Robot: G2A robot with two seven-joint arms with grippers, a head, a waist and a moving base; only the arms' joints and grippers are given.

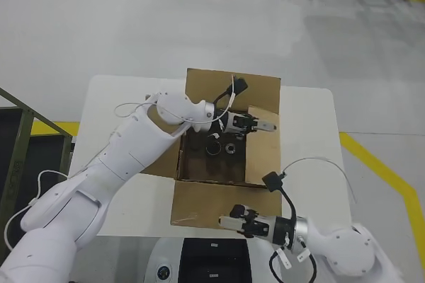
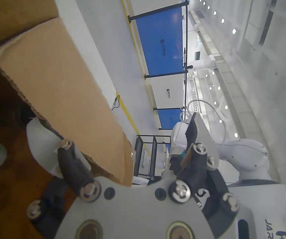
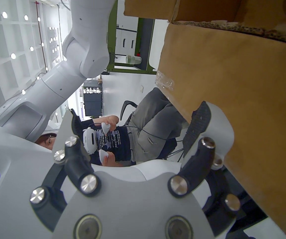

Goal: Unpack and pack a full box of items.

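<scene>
We see an open brown cardboard box (image 1: 211,204) standing in the middle of a white rectangular table (image 1: 120,106), its top flaps spread open except the one toward the robot's right, which leans in over part of the opening. On its dark floor lie at least two small round items with pale metal rims (image 1: 230,148) (what they are, we cannot tell). One such ring also shows inside the box in the left wrist view.

The left gripper (image 1: 263,126) hangs over the side of the box toward the robot's right, at the side flap (image 1: 269,152). In the left wrist view its fingers (image 2: 42,138) are spread apart with the flap's corrugated edge between them. One finger sits inside the box and the other outside. Neither visibly presses on the cardboard.

The right gripper (image 1: 225,220) is low at the near side of the box, just in front of the wall that faces the robot. Its fingers (image 3: 202,123) are likewise apart and hold nothing. One black-padded finger lies just beside the box's opened near flap (we cannot tell whether it touches), and the other stands well clear of the cardboard.
</scene>
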